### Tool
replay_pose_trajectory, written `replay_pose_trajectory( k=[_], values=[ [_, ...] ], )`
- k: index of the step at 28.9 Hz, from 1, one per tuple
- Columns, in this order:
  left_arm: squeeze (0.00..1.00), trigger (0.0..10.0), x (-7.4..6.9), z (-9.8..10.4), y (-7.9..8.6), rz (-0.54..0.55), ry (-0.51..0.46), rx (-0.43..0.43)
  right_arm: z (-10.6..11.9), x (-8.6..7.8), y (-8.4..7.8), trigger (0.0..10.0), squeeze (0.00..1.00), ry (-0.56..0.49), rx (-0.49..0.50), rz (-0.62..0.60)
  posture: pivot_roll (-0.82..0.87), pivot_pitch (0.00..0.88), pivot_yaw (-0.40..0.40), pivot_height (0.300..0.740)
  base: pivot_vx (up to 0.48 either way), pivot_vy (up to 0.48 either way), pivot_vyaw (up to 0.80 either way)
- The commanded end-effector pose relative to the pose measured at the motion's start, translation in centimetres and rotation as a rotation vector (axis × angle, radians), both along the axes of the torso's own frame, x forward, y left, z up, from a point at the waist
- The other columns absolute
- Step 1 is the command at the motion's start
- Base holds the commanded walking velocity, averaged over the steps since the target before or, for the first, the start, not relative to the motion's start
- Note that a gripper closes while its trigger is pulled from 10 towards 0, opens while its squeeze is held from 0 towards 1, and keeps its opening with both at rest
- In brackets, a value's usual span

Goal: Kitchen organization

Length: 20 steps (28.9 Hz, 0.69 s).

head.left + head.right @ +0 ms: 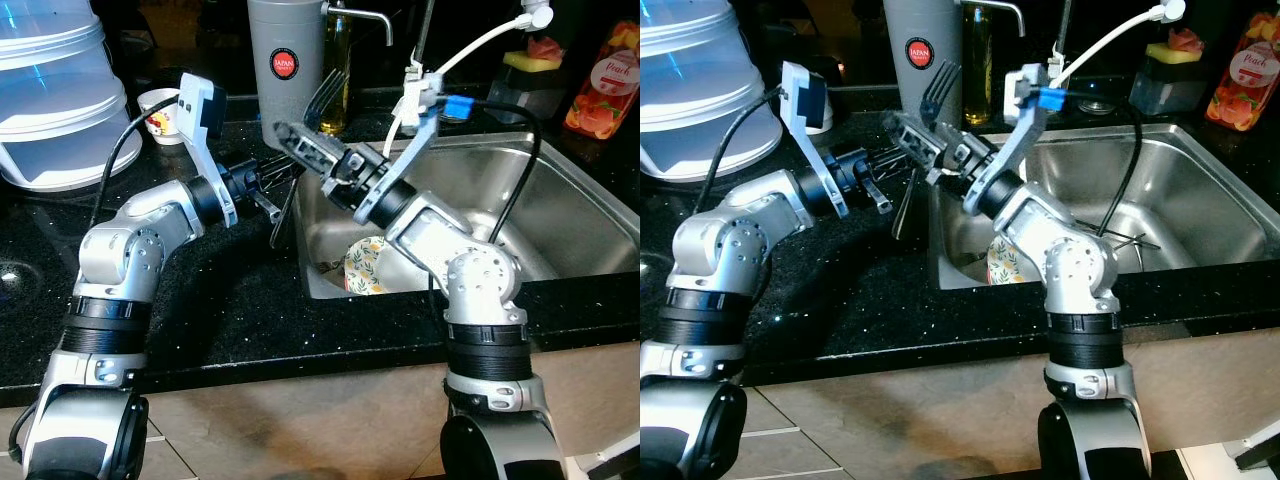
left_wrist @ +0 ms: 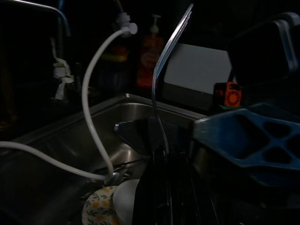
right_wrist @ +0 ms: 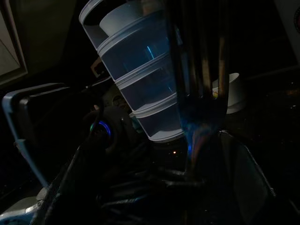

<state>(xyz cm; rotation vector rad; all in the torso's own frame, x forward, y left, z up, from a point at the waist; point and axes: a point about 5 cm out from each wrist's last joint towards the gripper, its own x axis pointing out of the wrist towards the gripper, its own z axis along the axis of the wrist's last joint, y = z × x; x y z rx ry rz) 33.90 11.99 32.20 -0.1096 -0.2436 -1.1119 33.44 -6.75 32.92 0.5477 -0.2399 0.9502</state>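
Both arms meet over the black counter [image 1: 230, 320] at the sink's [image 1: 560, 210] near-left corner. The right gripper [image 1: 290, 135] reaches toward the left arm, fingers open around a fork [image 1: 322, 95], tines up, standing in front of the grey canister [image 1: 285, 60]. The right wrist view confirms it: fork tines [image 3: 201, 70] rise just ahead of the fingers. The left gripper [image 1: 268, 205] points toward the sink and pinches the same fork by its handle; a thin curved metal handle [image 2: 164, 84] rises from between its fingers in the left wrist view, the tines edge-on at the top.

Progress, judged: early to middle. One fork is lifted, not put away. A floral-patterned plate [image 1: 365, 265] and some wire item lie in the sink basin, so sorting remains. Destination for the cutlery is not evident; possibly the canister.

Legible text: red round label on the canister reads "JAPAN" [image 1: 285, 65]; the smaller line below is unreadable. The red bottle [image 1: 600, 85] at the counter's far right is labelled "Peach". A stack of clear plastic tubs [image 1: 55, 95] stands at far left, no writing.
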Motion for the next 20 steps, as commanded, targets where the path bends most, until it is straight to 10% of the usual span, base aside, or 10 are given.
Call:
replay_pose_trajectory(
  k=[1, 2, 3, 20],
  values=[
    [0.00, 0.0, -0.5, -0.5, -0.5, -0.053, 0.007, 0.022, -0.3, -0.1, 0.2, 2.3, 0.00, 0.013, -0.019, 0.001, 0.06, 0.129, 0.048, 0.740, 0.000, 0.000, 0.00],
    [0.00, 0.0, -0.6, -0.5, -0.5, -0.060, 0.009, 0.026, -0.3, 0.0, 0.2, 2.3, 0.00, 0.019, -0.015, -0.002, 0.06, 0.129, 0.048, 0.740, 0.000, 0.000, 0.00],
    [0.00, 0.0, -0.7, -0.6, -0.6, -0.070, 0.012, 0.034, -0.3, 0.0, 0.1, 0.0, 0.00, 0.023, -0.009, -0.004, 0.06, 0.129, 0.048, 0.740, 0.000, 0.000, 0.00],
    [0.00, 0.0, -0.5, -0.5, -0.2, -0.049, 0.002, 0.040, 0.2, 1.0, -1.4, 0.0, 0.00, 0.039, 0.056, -0.092, 0.05, 0.129, 0.048, 0.740, 0.000, 0.000, 0.00]
  ],
)
